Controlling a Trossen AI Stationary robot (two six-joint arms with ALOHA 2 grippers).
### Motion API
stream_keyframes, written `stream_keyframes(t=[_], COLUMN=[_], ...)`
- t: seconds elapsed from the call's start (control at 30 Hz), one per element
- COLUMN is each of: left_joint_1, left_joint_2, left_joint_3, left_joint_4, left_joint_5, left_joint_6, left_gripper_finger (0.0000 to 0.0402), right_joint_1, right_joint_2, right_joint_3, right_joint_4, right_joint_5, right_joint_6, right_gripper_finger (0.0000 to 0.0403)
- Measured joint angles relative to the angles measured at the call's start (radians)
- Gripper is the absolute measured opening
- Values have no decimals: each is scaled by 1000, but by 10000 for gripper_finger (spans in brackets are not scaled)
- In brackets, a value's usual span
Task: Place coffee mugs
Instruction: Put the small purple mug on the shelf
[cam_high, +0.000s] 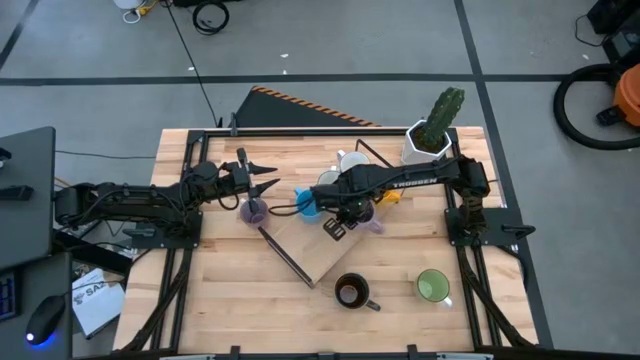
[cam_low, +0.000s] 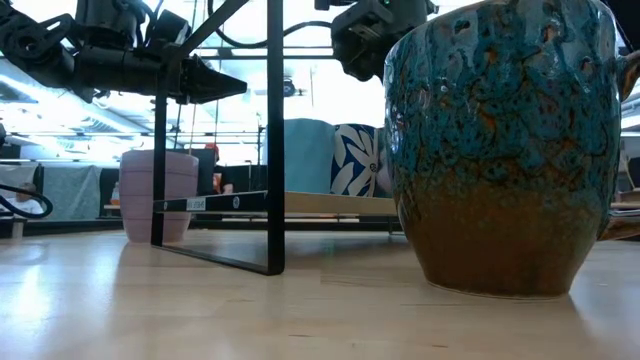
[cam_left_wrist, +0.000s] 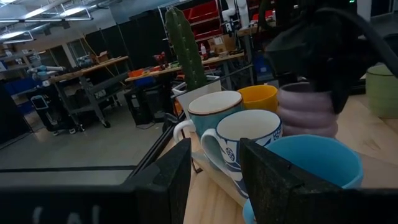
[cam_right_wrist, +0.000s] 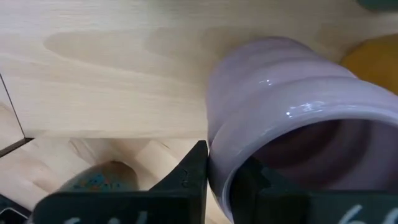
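Hovering with its fingers apart, the left gripper (cam_high: 268, 184) sits just above a lavender mug (cam_high: 253, 210) standing on the table (cam_high: 220, 290). Past its fingertips stands the blue mug (cam_left_wrist: 311, 165), then a patterned white mug (cam_left_wrist: 249, 134) and another white one (cam_left_wrist: 211, 109). Farther right, the right gripper (cam_high: 345, 212) is clamped on the rim of a second lavender mug (cam_right_wrist: 292, 118) (one finger (cam_right_wrist: 193, 168) outside the wall), the orange mug (cam_right_wrist: 373, 59) just beyond.
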Motion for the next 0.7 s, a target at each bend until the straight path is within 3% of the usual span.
stream_keyframes(t=[0.43,0.7], left_joint_1=[0,0], left_joint_2=[0,0], left_joint_3=[0,0], left_joint_4=[0,0], left_joint_5=[0,0], left_joint_6=[0,0], left_gripper_finger=[141,141], right_joint_1=[-32,-43], right_joint_2=[0,0], right_joint_3=[0,0], right_joint_4=[-2,-7], right_joint_5=[31,24], right_joint_6=[-2,6], right_gripper_finger=[120,126])
